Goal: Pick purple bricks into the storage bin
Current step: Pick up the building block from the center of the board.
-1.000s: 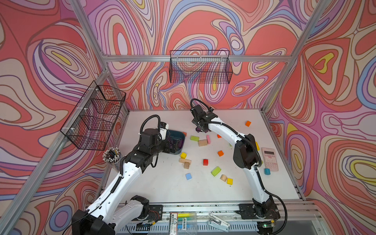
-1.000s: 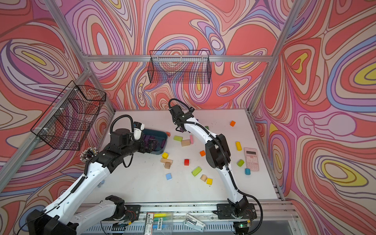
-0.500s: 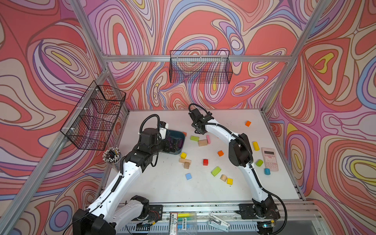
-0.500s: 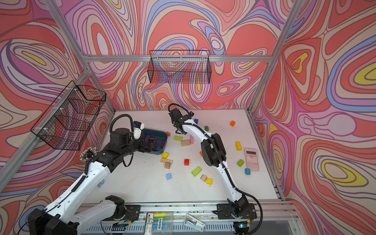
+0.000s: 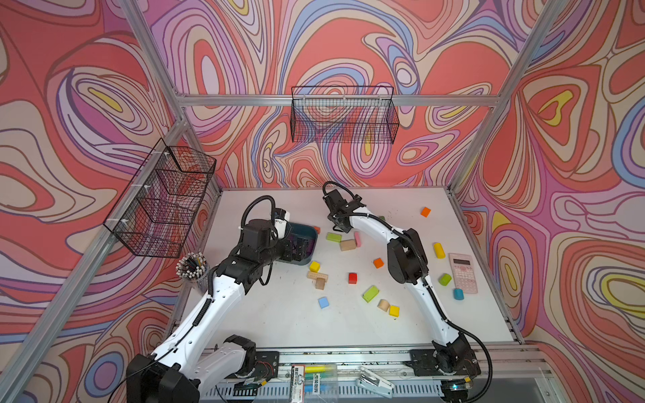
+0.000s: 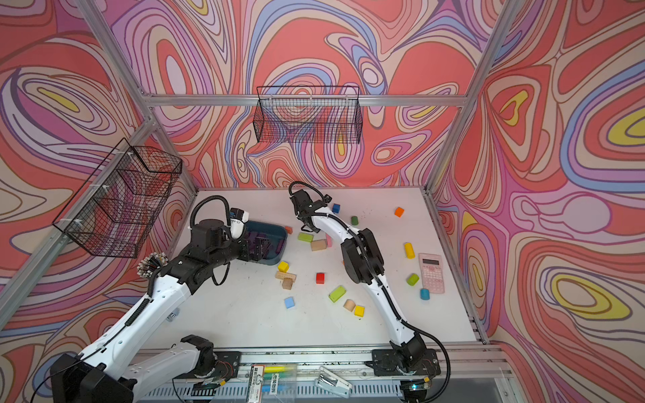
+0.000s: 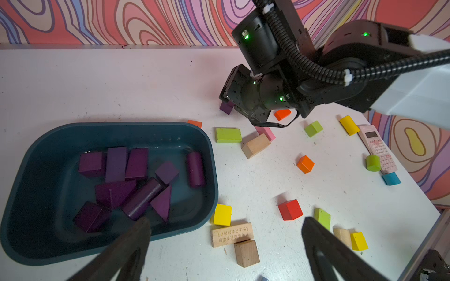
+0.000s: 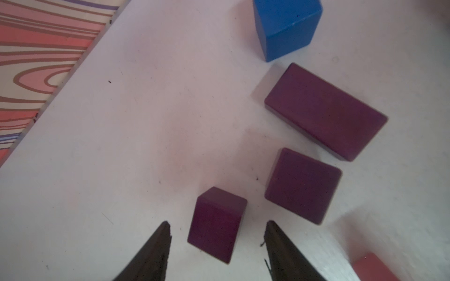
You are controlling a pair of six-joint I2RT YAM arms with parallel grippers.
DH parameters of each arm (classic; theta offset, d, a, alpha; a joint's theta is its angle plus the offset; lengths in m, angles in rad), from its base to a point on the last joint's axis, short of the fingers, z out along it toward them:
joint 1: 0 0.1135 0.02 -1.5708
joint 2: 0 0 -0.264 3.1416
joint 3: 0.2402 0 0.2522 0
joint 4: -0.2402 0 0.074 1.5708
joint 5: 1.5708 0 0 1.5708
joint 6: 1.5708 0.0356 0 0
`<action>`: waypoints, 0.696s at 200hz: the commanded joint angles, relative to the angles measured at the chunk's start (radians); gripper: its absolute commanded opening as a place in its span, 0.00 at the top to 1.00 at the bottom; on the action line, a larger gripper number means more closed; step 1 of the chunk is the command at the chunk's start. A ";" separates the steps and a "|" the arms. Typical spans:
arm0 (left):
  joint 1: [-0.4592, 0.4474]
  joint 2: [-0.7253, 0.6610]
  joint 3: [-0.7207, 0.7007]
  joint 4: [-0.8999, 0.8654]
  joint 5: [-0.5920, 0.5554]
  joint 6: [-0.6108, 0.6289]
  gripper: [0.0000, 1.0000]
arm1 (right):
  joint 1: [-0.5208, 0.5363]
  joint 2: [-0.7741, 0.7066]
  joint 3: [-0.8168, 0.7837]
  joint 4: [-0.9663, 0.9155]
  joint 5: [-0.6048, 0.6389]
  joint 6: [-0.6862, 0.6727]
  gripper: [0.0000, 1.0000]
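A white table (image 5: 279,314) stands inside swirl-patterned walls. At far left is a cup of pencils (image 5: 191,267). Next, the left gripper (image 7: 226,220) hangs over the near rim of the bin (image 7: 121,131), jaws spread wide and holding nothing. The bin lies left of centre and holds nine purple bricks (image 7: 116,164), some leaning on each other. Right of the bin, loose blocks (image 5: 352,278) in yellow, tan, green, red, orange and pink are scattered across the table. Beyond them, near the back wall, the right gripper (image 8: 218,223) points down, jaws half spread on either side of a small brick (image 8: 216,233) and touching neither face. Two more purple ones lie just beside it, a square brick (image 8: 303,186) and a long brick (image 8: 325,110), making three on the table. One blue cube (image 8: 287,26) sits just beside the long brick. At far right lies one pink calculator (image 5: 462,272).
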 commanded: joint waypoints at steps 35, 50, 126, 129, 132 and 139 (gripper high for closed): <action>0.013 0.016 -0.004 0.020 0.020 -0.015 0.00 | -0.008 0.069 0.059 -0.010 0.054 -0.028 0.36; 0.013 0.021 -0.002 0.019 0.015 -0.016 0.00 | -0.008 0.080 0.067 -0.015 0.060 -0.039 0.37; 0.013 0.034 -0.001 0.020 0.012 -0.026 0.00 | -0.008 0.121 0.083 -0.021 0.056 -0.104 0.54; 0.013 0.033 -0.001 0.021 0.012 -0.026 0.00 | -0.008 0.121 0.083 -0.020 0.054 -0.106 0.56; 0.013 0.033 0.000 0.020 0.011 -0.025 0.00 | -0.008 0.121 0.084 -0.019 0.054 -0.107 0.57; 0.013 0.034 -0.002 0.020 0.009 -0.024 0.00 | -0.008 0.120 0.082 -0.014 0.049 -0.115 0.59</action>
